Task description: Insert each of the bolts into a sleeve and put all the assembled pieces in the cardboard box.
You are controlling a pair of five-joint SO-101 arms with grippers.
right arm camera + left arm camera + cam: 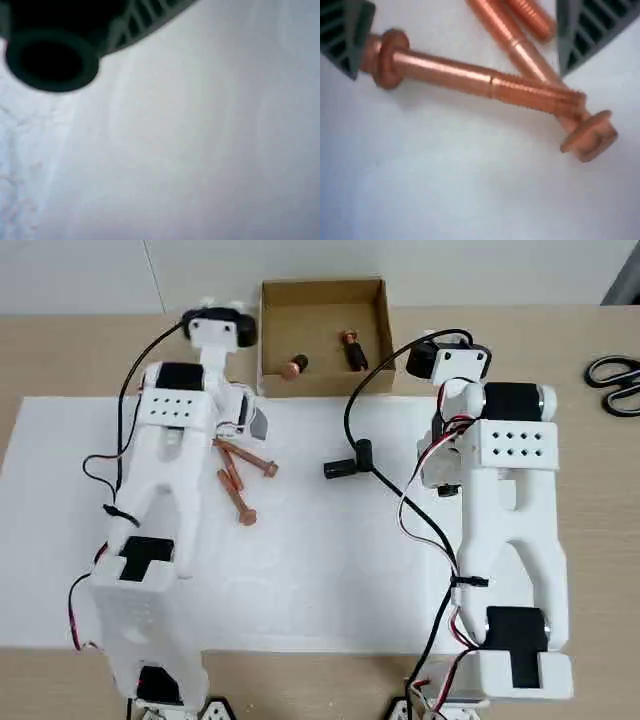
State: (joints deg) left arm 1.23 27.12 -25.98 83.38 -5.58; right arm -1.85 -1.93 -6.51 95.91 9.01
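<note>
Three copper bolts (480, 82) lie between the gripper's (460, 65) spread fingers (590, 30).

No legible text, numbers or signs in any view. Cardboard box (318, 330) and bolts (445, 70) look unmarked.

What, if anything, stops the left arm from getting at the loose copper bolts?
Probably nothing, so likely yes: the left gripper hangs open right over the bolts, one lies across the gap between its jaws, and nothing covers them.

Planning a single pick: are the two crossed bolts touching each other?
Touching. Left wrist view: one bolt rests its threaded end across the other bolt, beside its head.
</note>
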